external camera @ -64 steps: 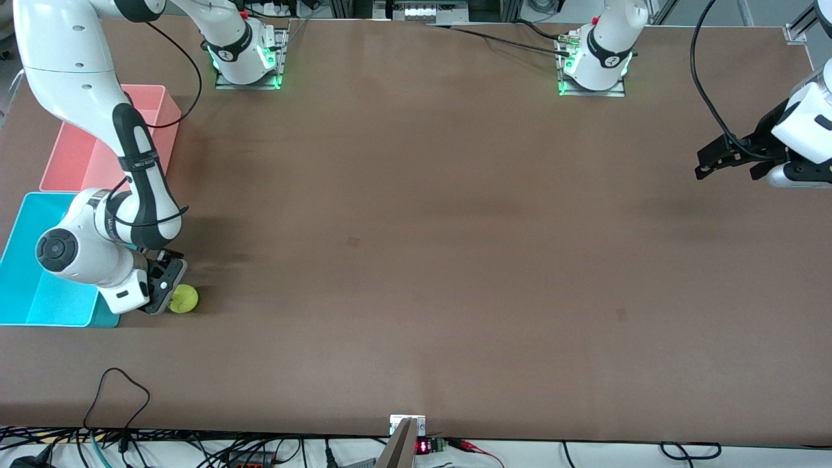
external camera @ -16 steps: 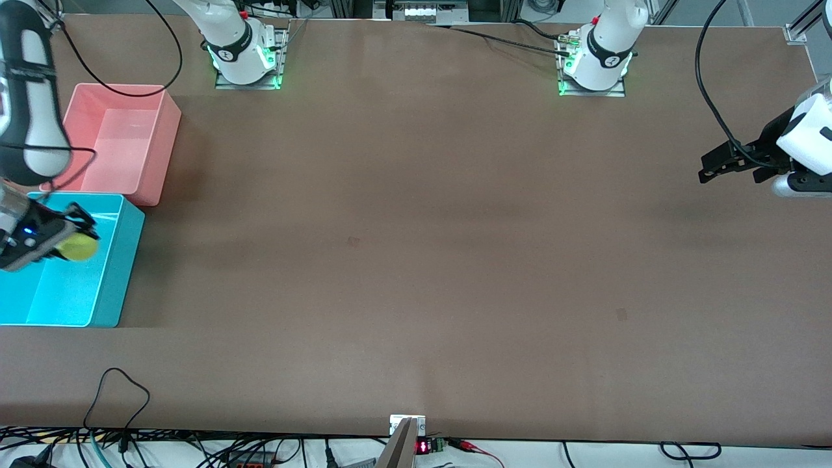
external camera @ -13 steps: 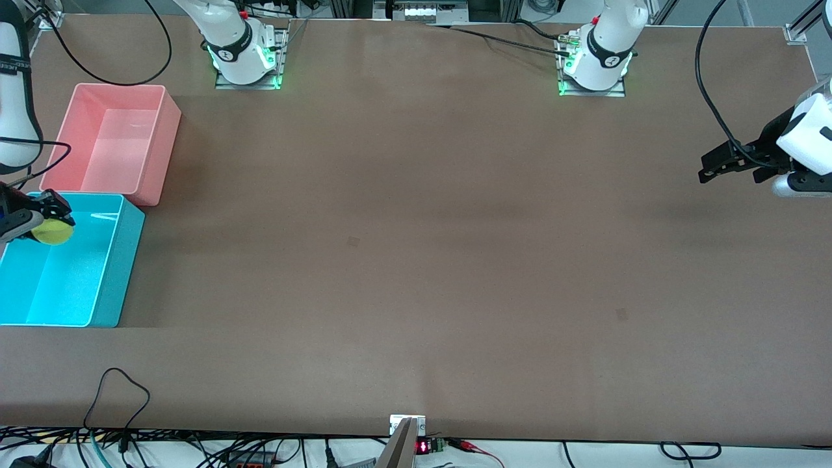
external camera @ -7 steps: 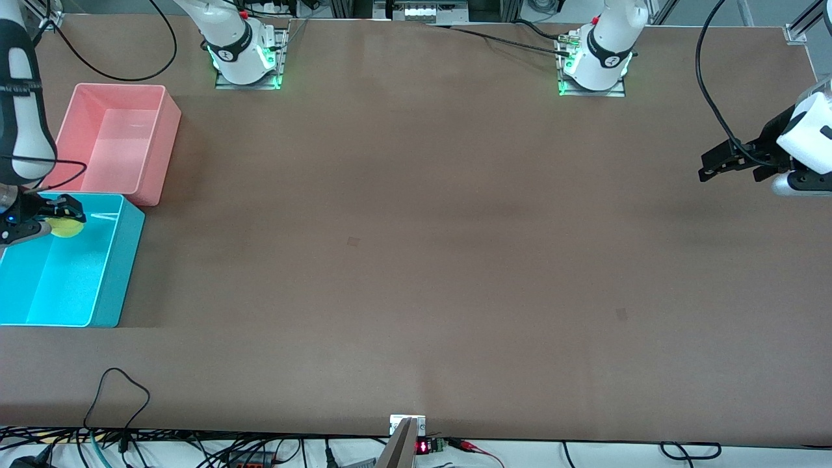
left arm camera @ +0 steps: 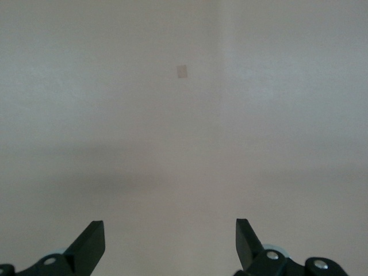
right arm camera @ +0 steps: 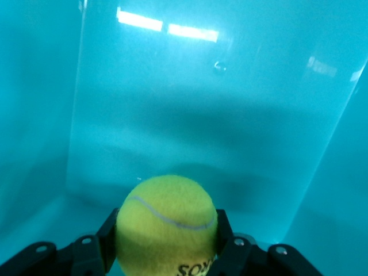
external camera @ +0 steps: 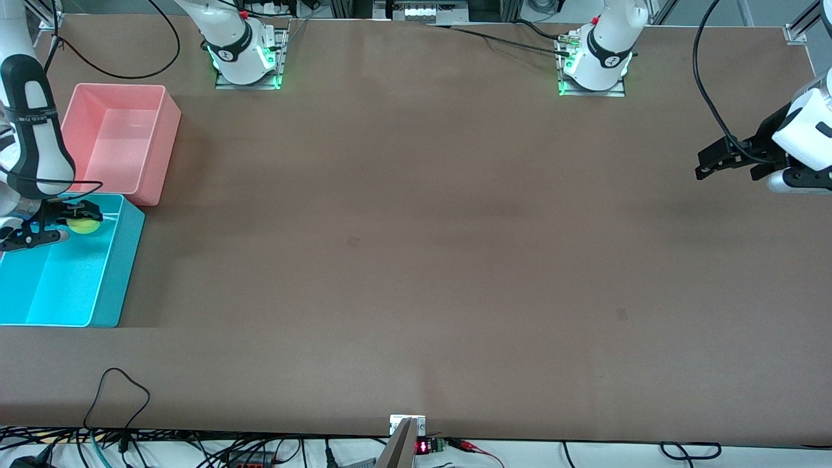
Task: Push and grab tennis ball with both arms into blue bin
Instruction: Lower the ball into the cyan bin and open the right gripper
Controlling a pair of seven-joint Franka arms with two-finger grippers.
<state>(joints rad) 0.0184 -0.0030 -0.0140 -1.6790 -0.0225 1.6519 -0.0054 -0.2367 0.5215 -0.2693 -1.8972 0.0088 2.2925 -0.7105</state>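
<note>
The yellow-green tennis ball (external camera: pixel 83 225) sits between the fingers of my right gripper (external camera: pixel 79 221), which is shut on it inside the top of the blue bin (external camera: pixel 117 273), over the bin's end nearest the pink tub. In the right wrist view the tennis ball (right arm camera: pixel 167 225) fills the gap between the black fingers (right arm camera: pixel 107 234), with the bin's cyan floor (right arm camera: pixel 190 115) under it. My left gripper (external camera: pixel 728 161) hangs open and empty above the table at the left arm's end. In the left wrist view its fingertips (left arm camera: pixel 92 244) stand wide apart over bare table.
An empty pink tub (external camera: pixel 117 140) stands against the blue bin, farther from the front camera. The two arm bases (external camera: pixel 247 55) (external camera: pixel 595 65) stand along the table's top edge. Cables (external camera: pixel 117 390) lie at the table's front edge.
My right gripper has carried the ball from the table beside the bin up and over its wall, then lowered it into the bin. The left arm has barely moved.
</note>
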